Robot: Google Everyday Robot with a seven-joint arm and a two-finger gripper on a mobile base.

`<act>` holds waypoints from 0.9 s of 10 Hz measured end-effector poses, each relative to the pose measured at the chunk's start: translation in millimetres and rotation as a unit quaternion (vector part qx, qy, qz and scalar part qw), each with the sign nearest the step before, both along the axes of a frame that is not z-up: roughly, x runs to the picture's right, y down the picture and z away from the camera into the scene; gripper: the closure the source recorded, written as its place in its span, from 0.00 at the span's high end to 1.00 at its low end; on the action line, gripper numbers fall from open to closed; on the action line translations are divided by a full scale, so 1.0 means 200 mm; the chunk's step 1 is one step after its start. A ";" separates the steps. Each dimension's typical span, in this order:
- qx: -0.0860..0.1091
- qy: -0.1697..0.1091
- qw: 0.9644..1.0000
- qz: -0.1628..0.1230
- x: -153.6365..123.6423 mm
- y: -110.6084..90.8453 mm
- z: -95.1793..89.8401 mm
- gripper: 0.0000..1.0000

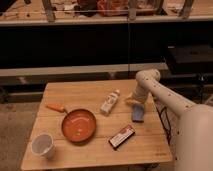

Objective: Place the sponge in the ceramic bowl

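Your gripper [133,101]: low at the table's [75,92] right side, right above the sponge [138,115]; whether it grips, you cannot tell. Sponge: lies flat on the table, well apart from the bowl [78,125] at front left.

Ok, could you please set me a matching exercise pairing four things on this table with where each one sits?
Things:
1. sponge
2. ceramic bowl
3. white cup
4. black bar

Places:
A. near-left corner of the table
B. right side, close beside the tool
C. left of centre
D. by the near edge, right of the ceramic bowl

Pairs: 1-B, 2-C, 3-A, 4-D.
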State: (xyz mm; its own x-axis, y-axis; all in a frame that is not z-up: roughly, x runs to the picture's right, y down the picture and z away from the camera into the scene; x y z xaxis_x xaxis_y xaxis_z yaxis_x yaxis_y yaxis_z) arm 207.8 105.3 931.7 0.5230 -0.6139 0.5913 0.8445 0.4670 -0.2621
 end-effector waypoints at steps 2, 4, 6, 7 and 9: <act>0.000 -0.001 1.000 0.000 0.00 0.00 0.00 0.80; 0.007 -0.025 0.999 -0.020 0.03 0.03 -0.03 0.80; 0.020 -0.073 0.995 -0.070 0.06 0.10 -0.10 0.80; 0.026 -0.096 0.990 -0.097 0.06 0.13 -0.14 0.80; 0.029 -0.114 0.984 -0.132 0.06 0.16 -0.18 0.80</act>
